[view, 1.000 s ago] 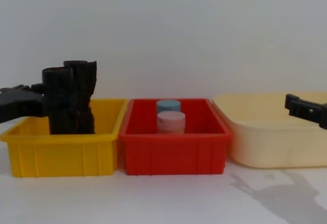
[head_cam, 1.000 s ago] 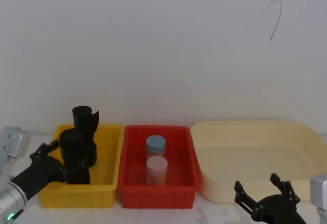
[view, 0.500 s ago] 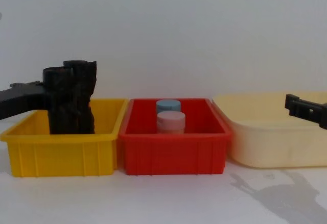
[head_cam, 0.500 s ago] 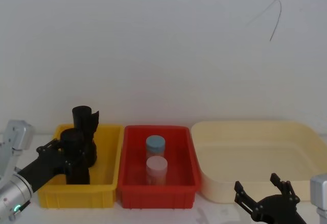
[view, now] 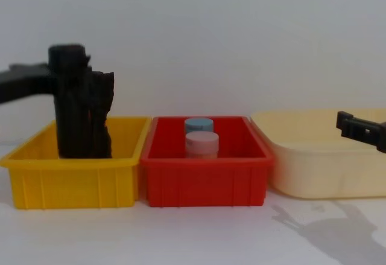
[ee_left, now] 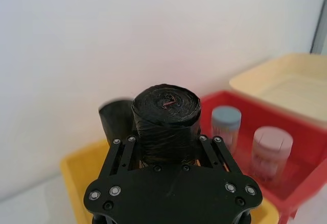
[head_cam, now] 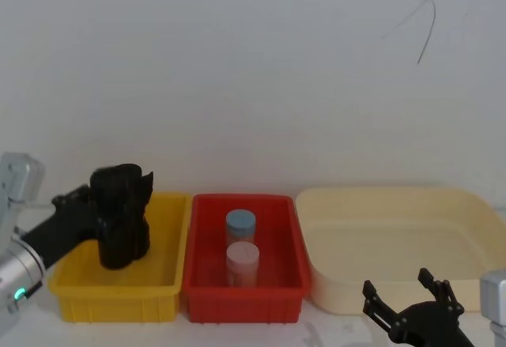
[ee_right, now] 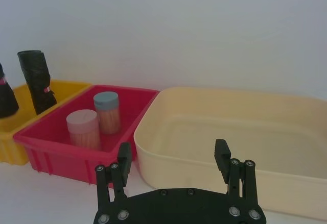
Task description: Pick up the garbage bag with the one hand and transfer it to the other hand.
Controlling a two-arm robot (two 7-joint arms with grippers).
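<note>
The garbage bag (view: pixel 71 99), a thick black roll of crinkled plastic, stands upright at the left of the scene, rising well above the yellow bin (view: pixel 72 183). Its lower end is hidden behind the bin's front wall, so whether it has left the bin floor cannot be told. The left hand (ee_left: pixel 166 147) is clenched around it, one finger on each side just below the top. A slimmer black roll (view: pixel 101 117) with a ragged top stands just behind it, too close to say whether the two touch.

Risks, as a judgement: the slim roll may drag or topple if the plastic catches on it. The crinkled surface may slip in the grasp. A low sideways path could strike the bin's rim.

To the right sits a red bin (view: pixel 205 183) holding a blue-lidded jar (view: pixel 198 124) and a pink-lidded jar (view: pixel 202 144). Both stand about level with its rim, so a low sweep could knock them. Further right is a wide cream tub (view: pixel 319 174).

The right hand (ee_right: pixel 172 150) waits low in front of that tub, released, fingers spread. Above all three containers the air is open, bounded behind by a white wall (view: pixel 211 35). The table (view: pixel 199 235) in front is bare.
</note>
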